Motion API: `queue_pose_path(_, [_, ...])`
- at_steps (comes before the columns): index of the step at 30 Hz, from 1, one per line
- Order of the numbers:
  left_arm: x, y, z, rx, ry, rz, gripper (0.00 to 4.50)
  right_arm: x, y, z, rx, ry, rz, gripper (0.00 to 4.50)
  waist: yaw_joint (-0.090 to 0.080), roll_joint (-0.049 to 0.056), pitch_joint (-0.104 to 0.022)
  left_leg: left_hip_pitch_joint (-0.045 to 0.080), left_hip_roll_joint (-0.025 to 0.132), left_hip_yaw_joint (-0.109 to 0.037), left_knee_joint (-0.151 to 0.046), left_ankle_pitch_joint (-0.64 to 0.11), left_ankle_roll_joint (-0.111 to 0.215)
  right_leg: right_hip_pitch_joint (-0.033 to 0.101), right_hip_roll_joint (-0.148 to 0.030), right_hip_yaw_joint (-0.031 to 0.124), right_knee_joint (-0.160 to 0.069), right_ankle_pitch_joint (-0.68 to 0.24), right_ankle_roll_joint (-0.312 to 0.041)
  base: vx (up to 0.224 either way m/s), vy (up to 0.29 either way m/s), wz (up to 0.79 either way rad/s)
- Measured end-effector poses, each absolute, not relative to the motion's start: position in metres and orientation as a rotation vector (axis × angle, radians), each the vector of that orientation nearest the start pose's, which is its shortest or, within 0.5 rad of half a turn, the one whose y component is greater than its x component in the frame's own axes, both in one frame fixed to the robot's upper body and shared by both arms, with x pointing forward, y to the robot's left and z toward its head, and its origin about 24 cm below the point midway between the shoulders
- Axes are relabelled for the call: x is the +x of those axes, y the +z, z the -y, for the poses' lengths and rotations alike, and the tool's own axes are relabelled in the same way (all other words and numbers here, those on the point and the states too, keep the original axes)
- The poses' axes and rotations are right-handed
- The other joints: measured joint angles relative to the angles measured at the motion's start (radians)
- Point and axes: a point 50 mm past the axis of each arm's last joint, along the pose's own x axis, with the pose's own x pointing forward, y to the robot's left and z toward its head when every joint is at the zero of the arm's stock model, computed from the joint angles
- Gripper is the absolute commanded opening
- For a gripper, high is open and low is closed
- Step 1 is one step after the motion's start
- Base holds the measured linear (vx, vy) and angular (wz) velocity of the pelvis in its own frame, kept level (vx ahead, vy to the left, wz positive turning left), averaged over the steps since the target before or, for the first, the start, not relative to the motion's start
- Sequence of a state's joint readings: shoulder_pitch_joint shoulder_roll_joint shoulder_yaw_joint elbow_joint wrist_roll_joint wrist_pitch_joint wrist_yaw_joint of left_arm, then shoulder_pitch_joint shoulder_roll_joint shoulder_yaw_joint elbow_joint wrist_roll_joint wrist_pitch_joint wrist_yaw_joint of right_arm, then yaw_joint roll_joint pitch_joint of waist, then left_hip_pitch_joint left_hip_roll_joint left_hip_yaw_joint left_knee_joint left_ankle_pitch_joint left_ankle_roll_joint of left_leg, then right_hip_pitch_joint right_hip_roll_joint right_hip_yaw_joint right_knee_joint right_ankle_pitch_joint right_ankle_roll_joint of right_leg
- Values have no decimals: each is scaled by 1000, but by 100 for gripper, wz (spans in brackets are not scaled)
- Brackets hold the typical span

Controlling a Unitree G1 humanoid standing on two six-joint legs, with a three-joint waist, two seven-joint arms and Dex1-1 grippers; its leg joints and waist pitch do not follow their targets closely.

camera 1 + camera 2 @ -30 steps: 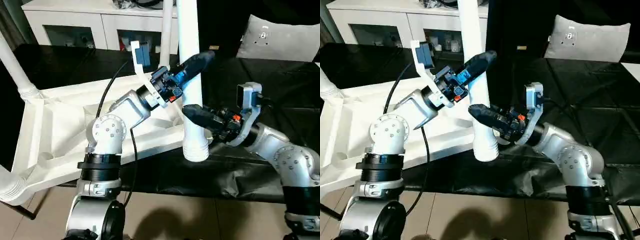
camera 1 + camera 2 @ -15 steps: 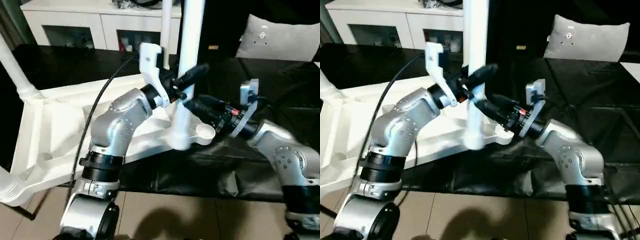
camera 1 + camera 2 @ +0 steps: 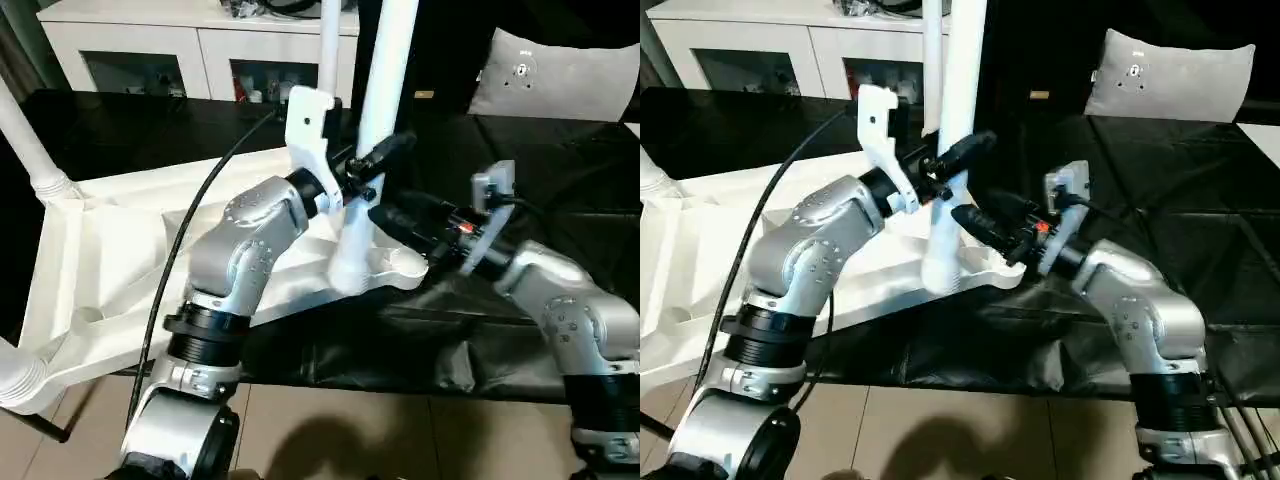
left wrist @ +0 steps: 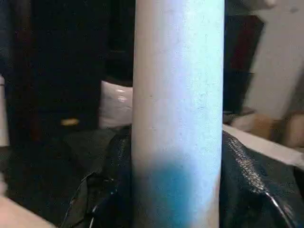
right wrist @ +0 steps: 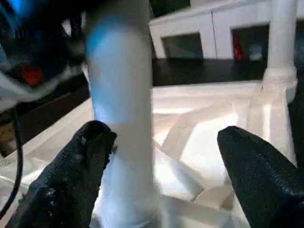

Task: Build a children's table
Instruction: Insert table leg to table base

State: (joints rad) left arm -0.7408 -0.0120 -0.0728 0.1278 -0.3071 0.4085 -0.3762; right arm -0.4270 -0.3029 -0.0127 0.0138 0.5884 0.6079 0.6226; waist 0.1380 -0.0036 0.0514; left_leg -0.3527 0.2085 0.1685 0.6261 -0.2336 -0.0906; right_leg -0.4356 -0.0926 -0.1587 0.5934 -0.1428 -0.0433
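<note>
The children's table lies upside down: a white ribbed tabletop point(image 3: 110, 260) on black cloth. A long white leg point(image 3: 378, 100) stands upright, its lower end just left of the tabletop's near right corner socket point(image 3: 400, 265). My left gripper point(image 3: 368, 165) is shut on this leg at mid height; in the left wrist view the leg point(image 4: 178, 95) sits between the black fingers point(image 4: 247, 175). My right gripper point(image 3: 395, 215) is low beside the leg and open. In the right wrist view its fingers point(image 5: 261, 175) stand wide apart, one close against the leg point(image 5: 121, 95).
Other legs stand in the tabletop's sockets: far left point(image 3: 30, 130), near left point(image 3: 20, 380) and at the back point(image 3: 330, 40). A white cabinet with glass doors point(image 3: 150, 50) is behind. A grey cushion point(image 3: 560, 75) lies back right on the black cloth point(image 3: 450, 340).
The leg's lower end moved left, past the corner socket. My right gripper let go of the leg and opened wide. My left arm turned, still gripping it.
</note>
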Motion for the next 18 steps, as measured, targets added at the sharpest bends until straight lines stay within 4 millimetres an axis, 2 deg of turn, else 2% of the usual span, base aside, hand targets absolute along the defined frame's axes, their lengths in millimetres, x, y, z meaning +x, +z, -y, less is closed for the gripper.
queue_pose_path(5, [336, 195, -33, -135, -780, 189, 181, 309, 113, 123, 263, 846, -188, 385, 5, 0, 0, -1, -1, 0, 0, 0, 0, 0, -1, 0, -1, 0, 0, 0, 0, 0])
queue_pose_path(11, [336, 196, -33, -122, -768, 199, 181, 310, 111, 119, 263, 837, -199, 385, 4, 0, 0, -1, -1, 0, 0, 0, 0, 0, -1, 0, -1, 0, 0, 0, 0, 0])
queue_pose_path(13, [336, 196, -33, -122, -768, 200, 181, 312, 111, 118, 262, 837, -201, 359, 3, 0, 0, 0, -1, 0, 0, 0, 0, 0, -1, 0, 0, 0, 0, 0, 0, 0])
queue_pose_path(16, [336, 196, -33, -119, -768, 202, 181, 314, 111, 113, 268, 845, -207, 349, 1, 0, 0, 0, 0, 0, 0, 0, 0, 0, -1, 0, 0, 0, 0, 0, 0, 0])
queue_pose_path(18, [335, 196, -31, -116, -775, 201, 181, 315, 108, 110, 280, 848, -216, 315, 3, 0, 0, 0, 0, 0, 0, 0, 0, 0, -1, 1, 0, 0, 0, 0, 0, 0])
